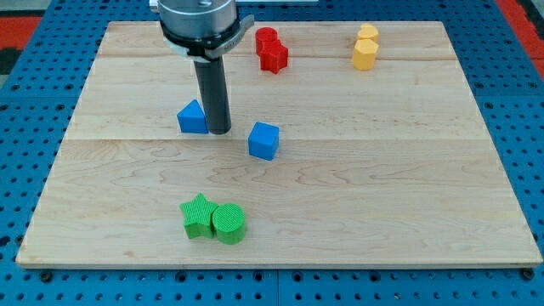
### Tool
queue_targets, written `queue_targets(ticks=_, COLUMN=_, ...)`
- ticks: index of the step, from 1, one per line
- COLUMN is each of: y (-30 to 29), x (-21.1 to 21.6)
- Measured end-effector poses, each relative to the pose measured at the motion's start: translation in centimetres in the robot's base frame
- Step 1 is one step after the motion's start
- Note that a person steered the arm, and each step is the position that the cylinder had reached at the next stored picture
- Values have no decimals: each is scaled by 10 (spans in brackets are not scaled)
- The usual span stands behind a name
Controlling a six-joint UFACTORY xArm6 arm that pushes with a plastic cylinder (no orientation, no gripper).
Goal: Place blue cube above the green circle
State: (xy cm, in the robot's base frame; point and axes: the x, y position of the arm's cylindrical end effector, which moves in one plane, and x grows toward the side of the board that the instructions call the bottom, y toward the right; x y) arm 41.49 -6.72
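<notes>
My tip (219, 131) sat just right of the blue triangular block (193, 118), left of the blue cube (263, 140). No fingers on this rod, nothing held. Blue cube lay mid-desk (382, 187), behind and slightly right of the green circle (228, 223) beside the green star (199, 215).

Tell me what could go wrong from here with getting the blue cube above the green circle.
My tip sits right beside the blue triangle, so swinging left may drag that block along. The green star touches the green circle; pushing the cube down too far could knock both. An off-centre push may spin the cube aside.
</notes>
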Motion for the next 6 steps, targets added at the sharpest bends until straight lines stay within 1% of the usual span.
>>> queue_targets(ticks=1, y=74, x=-16)
queue_targets(ticks=2, y=93, x=21)
queue_targets(ticks=3, y=70, x=54)
queue_targets(ticks=4, y=94, x=14)
queue_targets(ticks=5, y=62, x=1)
queue_targets(ticks=6, y=23, x=36)
